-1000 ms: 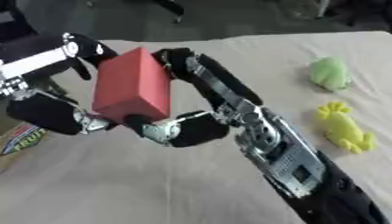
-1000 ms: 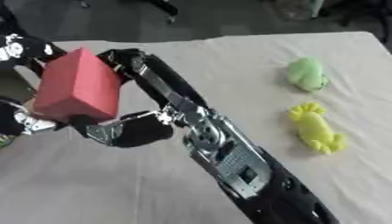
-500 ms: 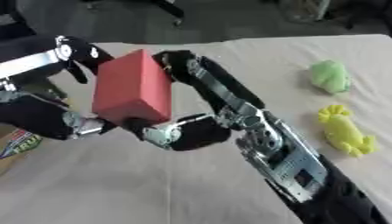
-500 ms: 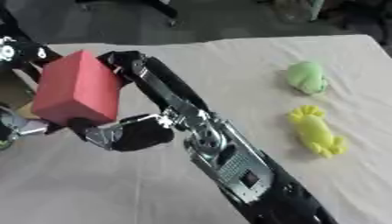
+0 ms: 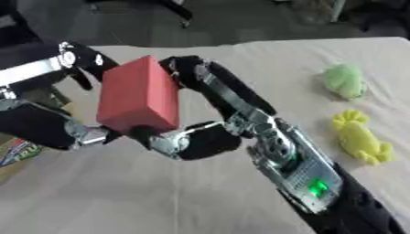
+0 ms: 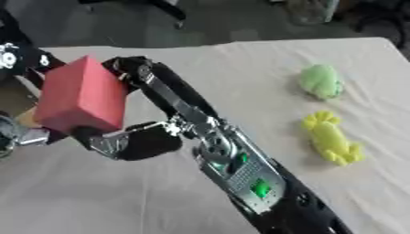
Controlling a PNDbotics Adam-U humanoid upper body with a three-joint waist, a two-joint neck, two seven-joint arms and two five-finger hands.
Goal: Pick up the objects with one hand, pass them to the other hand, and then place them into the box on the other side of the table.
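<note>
**Holding the red block between both hands, above the bench's left side**

Listing what you have before you:

- Red block point(image 5: 140, 98): a box-shaped red piece, tilted, held clear of the bench point(image 5: 160, 192) above its left side. You have it between your two hands.
- Right hand point(image 5: 196, 137): your right arm crosses the bench from the near right corner. The fingers point(image 5: 188, 73) curl over the block's upper right face, the thumb point(image 5: 156, 139) presses under its lower right corner, so this hand is closed around the block.
- Left hand point(image 5: 48, 132): it comes in from the left edge. Its upper fingers point(image 5: 84, 61) lie along the block's top left edge and a lower part meets the block's bottom left corner. It touches the block, but you cannot tell whether its fingers are curled round it or merely laid against it.
- Green soft toy point(image 5: 346, 81): lying on the bench near the far right corner, well apart from both hands.
- Yellow soft toy point(image 5: 360, 139): lying near the right edge, just nearer to you than the green one, apart from it and untouched.
- Colourful printed item point(image 5: 18, 153): partly seen at the left edge, below your left hand; what it is you cannot make out.
- Bench cover: a pale cloth, wrinkled in places.
</note>
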